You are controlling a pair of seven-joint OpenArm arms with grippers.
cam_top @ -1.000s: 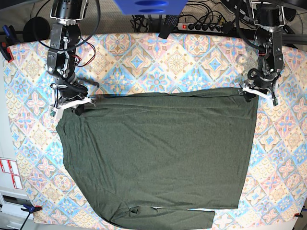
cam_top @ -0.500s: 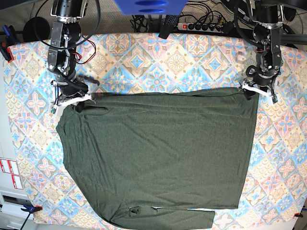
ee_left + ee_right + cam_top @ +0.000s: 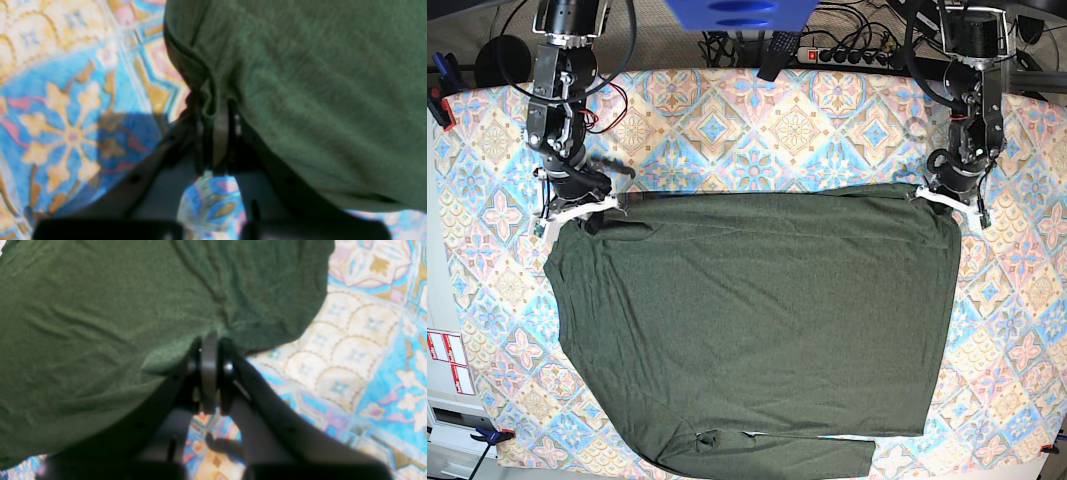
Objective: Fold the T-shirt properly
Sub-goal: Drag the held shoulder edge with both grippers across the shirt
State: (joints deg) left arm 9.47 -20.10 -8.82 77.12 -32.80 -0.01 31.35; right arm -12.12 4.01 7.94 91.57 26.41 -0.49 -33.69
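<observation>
- Two grippers are pinching the far edge of the T-shirt [image 3: 757,325], one at each far corner.
- We see the left gripper [image 3: 952,195] on the right side of the base view, its jaws closed tight on a bunched fold of the hem; the left wrist view shows the fabric [image 3: 300,83] squeezed between the fingers [image 3: 200,140].
- We see the right gripper [image 3: 577,205] on the left side of the base view, clamped the same way on the opposite corner; in the right wrist view the cloth [image 3: 100,323] puckers into creases just where the fingers [image 3: 208,373] meet it.
- The T-shirt lies spread flat on the desk [image 3: 757,130], covering most of its near half, with one sleeve folded along the near edge.
- The desk carries a patterned cloth of blue, yellow and pink tiles.
- A power strip [image 3: 852,55] sits at the left edge of the base view.
</observation>
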